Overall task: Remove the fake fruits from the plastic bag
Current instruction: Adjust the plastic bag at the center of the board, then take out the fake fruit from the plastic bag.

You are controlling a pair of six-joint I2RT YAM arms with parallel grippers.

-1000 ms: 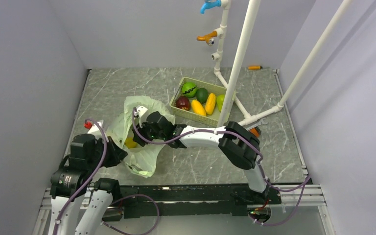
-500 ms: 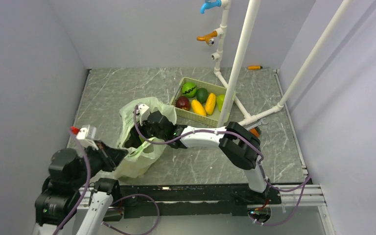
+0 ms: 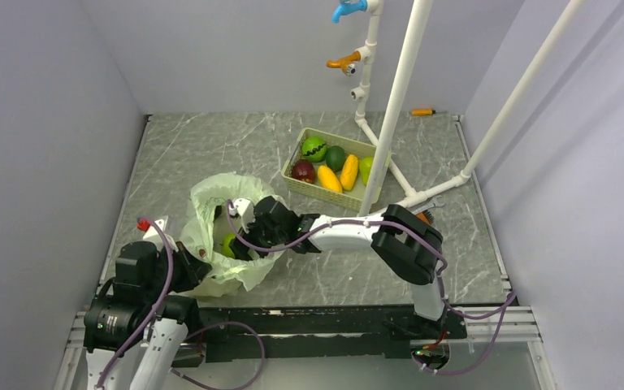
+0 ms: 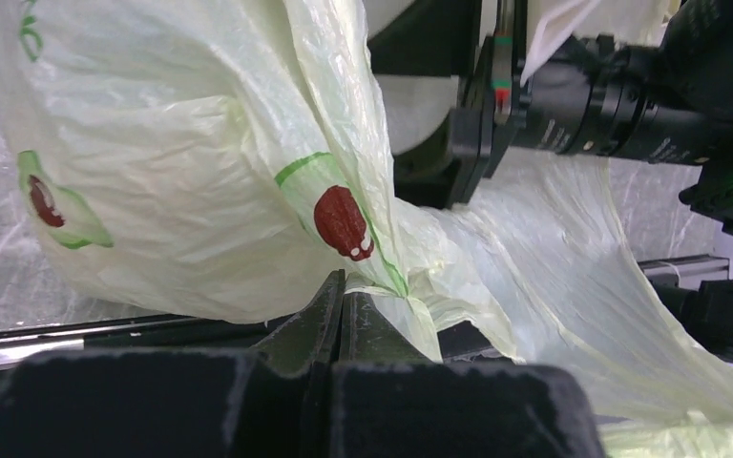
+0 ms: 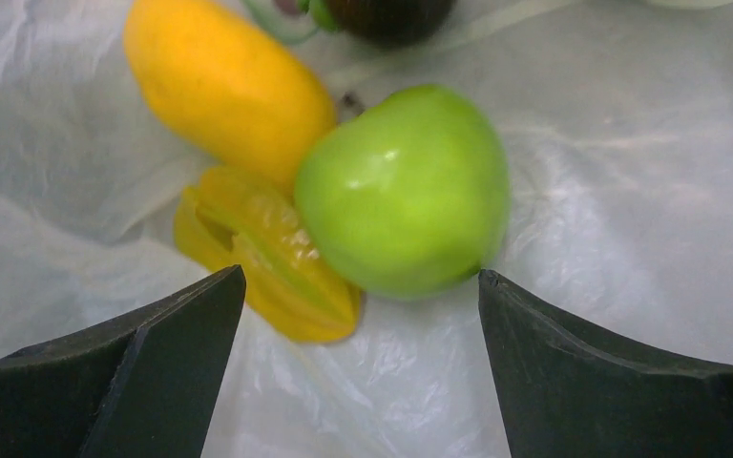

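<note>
The pale-green plastic bag (image 3: 211, 203) lies at the near left with its mouth open upward. My left gripper (image 3: 188, 270) is shut on a fold of the bag's edge (image 4: 382, 286) at its near side. My right gripper (image 3: 242, 241) is open inside the bag, its jaws wide apart just above a bright green round fruit (image 5: 403, 191). Beside that fruit lie a yellow oblong fruit (image 5: 224, 81), a ribbed yellow fruit (image 5: 267, 253) and a dark purple fruit (image 5: 387, 14). The green fruit also shows in the top view (image 3: 228, 244).
The beige slotted tray (image 3: 325, 196) at the back holds a green ball with a zigzag band (image 3: 314, 148), a dark green oval, a maroon fruit (image 3: 303, 171), yellow ones and a bright green one. A white pipe frame (image 3: 390, 122) stands beside it.
My left gripper kept hold of the bag's edge and barely moved. My right gripper moved nearer and deeper into the bag.
</note>
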